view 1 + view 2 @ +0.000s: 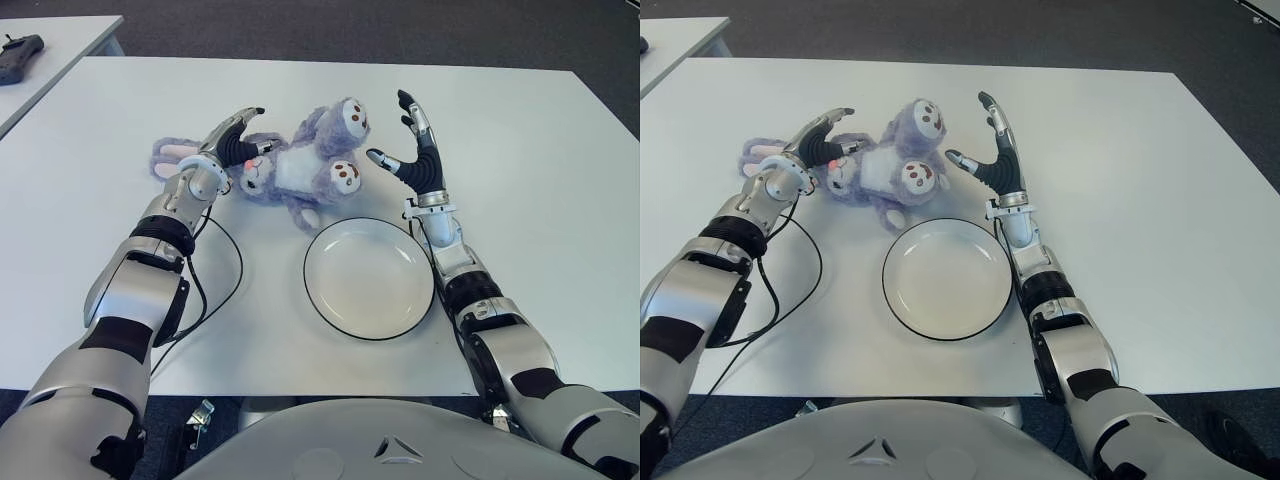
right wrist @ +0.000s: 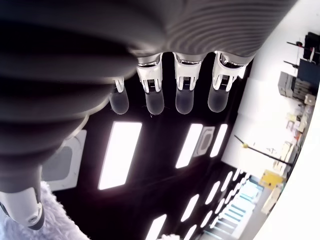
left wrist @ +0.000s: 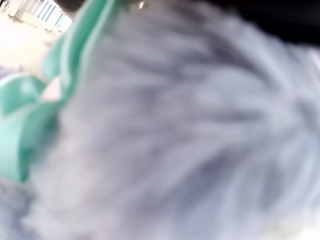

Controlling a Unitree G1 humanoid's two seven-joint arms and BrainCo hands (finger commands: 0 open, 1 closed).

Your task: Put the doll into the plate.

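White table (image 1: 560, 180) carries the scene. Left hand (image 1: 228, 140) lies over the doll's (image 1: 290, 165) head, fingers extended, not visibly clamped. The doll lies just behind the empty plate (image 1: 369, 278). Right hand (image 1: 412, 140) stands upright beside its feet, fingers spread. Uneven two-handed squeeze could let the plush slip.

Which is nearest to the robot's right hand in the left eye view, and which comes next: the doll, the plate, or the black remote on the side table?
From the right hand:
1. Doll, just to its left, beside the thumb.
2. Plate, nearer the robot, by the wrist.
3. Black remote, far left on the side table.
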